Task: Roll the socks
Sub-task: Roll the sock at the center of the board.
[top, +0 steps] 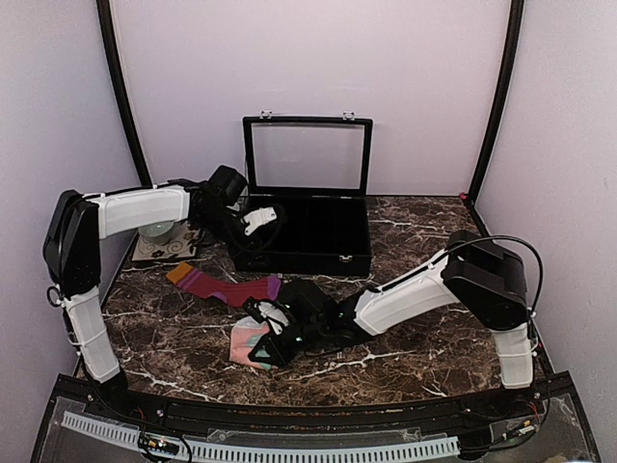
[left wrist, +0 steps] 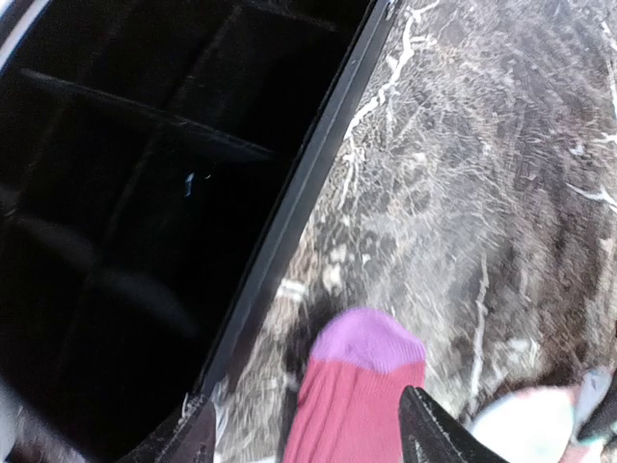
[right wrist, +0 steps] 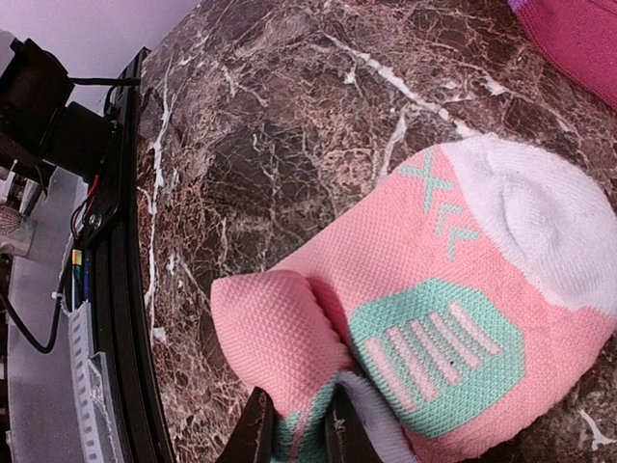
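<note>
The maroon sock [top: 227, 286] lies flat on the marble table in front of the box, orange cuff to the left, purple toe [left wrist: 364, 340] to the right. My left gripper [top: 258, 220] hangs above it by the box's front left corner. In the left wrist view its gripper [left wrist: 308, 397] is open, fingers wide apart with the sock lying below and nothing held. The salmon-pink sock [right wrist: 434, 318] with mint and white patches lies partly folded near the table's front [top: 246, 340]. My right gripper [right wrist: 297, 394] is shut on that sock's folded edge, low over the table [top: 272, 345].
A black compartment box [top: 304, 236] with its glass lid [top: 307, 154] raised stands at the back centre; its dark inside fills the left of the left wrist view [left wrist: 125, 222]. A round object on a patterned mat [top: 162, 239] sits at the back left. The black front rail [right wrist: 125, 289] lies close to the pink sock.
</note>
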Controlling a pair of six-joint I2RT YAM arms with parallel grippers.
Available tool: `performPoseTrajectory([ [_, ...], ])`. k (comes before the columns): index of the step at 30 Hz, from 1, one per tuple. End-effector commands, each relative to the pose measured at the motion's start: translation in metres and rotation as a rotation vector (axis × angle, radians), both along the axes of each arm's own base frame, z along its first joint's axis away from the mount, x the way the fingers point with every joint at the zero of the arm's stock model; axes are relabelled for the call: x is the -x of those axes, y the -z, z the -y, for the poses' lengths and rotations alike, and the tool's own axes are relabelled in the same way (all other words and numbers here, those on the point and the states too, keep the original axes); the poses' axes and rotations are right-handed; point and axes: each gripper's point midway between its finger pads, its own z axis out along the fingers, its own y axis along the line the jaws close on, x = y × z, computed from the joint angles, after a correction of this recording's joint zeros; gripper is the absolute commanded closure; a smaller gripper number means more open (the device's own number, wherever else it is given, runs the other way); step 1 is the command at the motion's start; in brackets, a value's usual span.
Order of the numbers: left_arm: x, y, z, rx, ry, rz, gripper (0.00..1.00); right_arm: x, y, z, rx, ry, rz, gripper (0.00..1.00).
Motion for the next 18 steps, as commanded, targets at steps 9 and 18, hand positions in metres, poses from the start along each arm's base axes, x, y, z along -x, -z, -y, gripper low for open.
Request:
performPoseTrajectory([
  [9, 0.052, -0.004, -0.100, -0.017, -0.088, 0.036, 0.29, 0.107, 0.176, 0.283, 1.099, -0.005, -0.395, 0.92],
  [18, 0.158, 0.021, -0.079, 0.042, 0.224, -0.122, 0.49, 0.118, 0.179, 0.272, 1.063, -0.076, -0.498, 0.91],
])
